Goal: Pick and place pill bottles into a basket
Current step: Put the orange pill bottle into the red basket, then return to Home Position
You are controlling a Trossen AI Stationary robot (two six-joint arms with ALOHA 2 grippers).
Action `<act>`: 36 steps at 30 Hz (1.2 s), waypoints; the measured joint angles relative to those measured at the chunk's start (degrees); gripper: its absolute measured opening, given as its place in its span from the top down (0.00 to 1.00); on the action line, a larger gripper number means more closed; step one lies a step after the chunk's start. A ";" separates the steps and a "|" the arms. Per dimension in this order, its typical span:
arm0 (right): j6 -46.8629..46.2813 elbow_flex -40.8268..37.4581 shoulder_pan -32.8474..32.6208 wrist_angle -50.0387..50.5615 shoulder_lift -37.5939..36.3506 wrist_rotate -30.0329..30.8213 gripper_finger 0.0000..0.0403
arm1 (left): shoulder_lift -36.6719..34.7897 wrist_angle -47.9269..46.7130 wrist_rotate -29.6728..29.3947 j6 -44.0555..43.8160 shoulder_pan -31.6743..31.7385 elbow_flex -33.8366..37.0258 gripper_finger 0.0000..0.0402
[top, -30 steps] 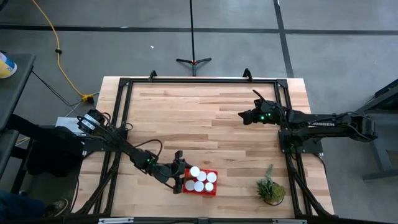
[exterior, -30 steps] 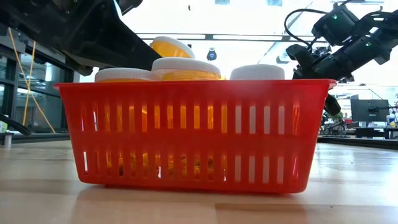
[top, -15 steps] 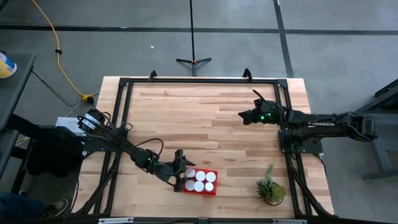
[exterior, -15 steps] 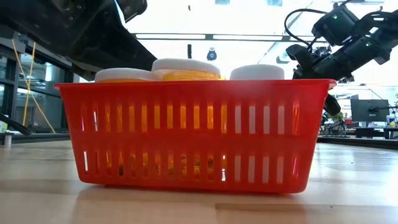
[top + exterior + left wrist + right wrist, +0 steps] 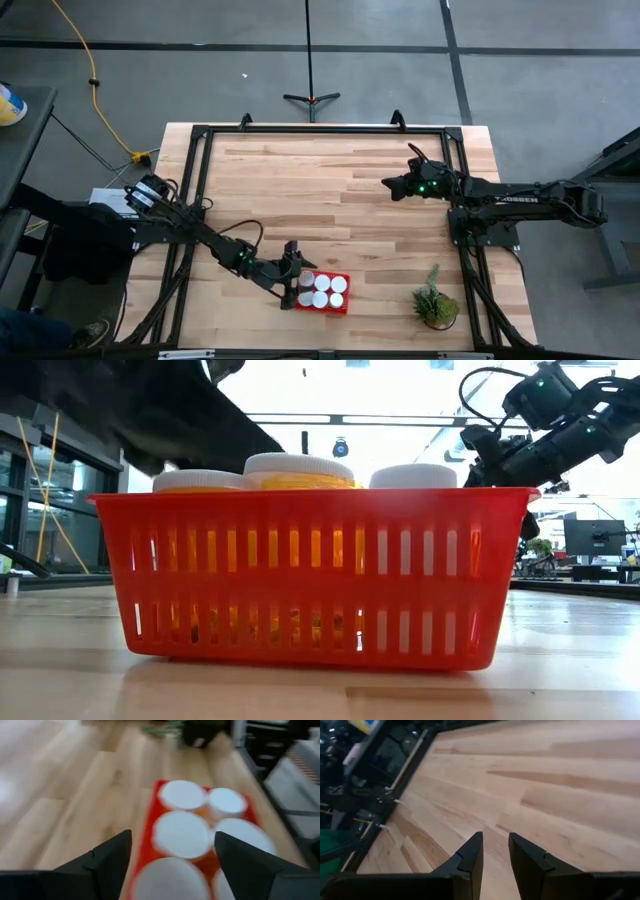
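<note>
On the high view, the left arm reaches in from about 9 o'clock toward the lower middle of the wooden surface (image 5: 330, 190). Its left tool (image 5: 297, 283) hangs at the left edge of the red mesh basket (image 5: 343, 303), fingers spread wide and holding nothing. The wrist view looks down between those two dark fingers (image 5: 107, 860) onto the white caps.

The basket sits near the surface's 6 o'clock edge, slightly left of centre. All six pill bottles (image 5: 321, 291) stand upright inside it, packed in two rows, white caps up. From table height the basket (image 5: 310, 575) fills the view, amber bodies showing through the slots, and three caps (image 5: 299, 465) rise just above the rim.

At about 3 o'clock from the basket, near the same front edge, stands a small green potted plant (image 5: 436, 303).

The right arm waits at the 3 o'clock side. Its right tool (image 5: 390, 186) hovers above bare wood at roughly 2 o'clock from the surface's centre, well apart from the basket. Its fingers (image 5: 472, 855) stand close together with a narrow gap, empty.
</note>
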State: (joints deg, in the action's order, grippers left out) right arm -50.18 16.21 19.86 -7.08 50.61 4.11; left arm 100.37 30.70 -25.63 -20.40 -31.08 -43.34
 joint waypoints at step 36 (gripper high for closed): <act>28.18 0.00 -0.04 -11.27 -0.48 -7.77 0.79 | -32.92 -16.43 25.09 12.49 38.37 -0.76 0.94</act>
State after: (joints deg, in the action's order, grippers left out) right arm -22.00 16.21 19.82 -18.35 50.13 -3.66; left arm 67.45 14.27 -0.54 -7.91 7.29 -44.10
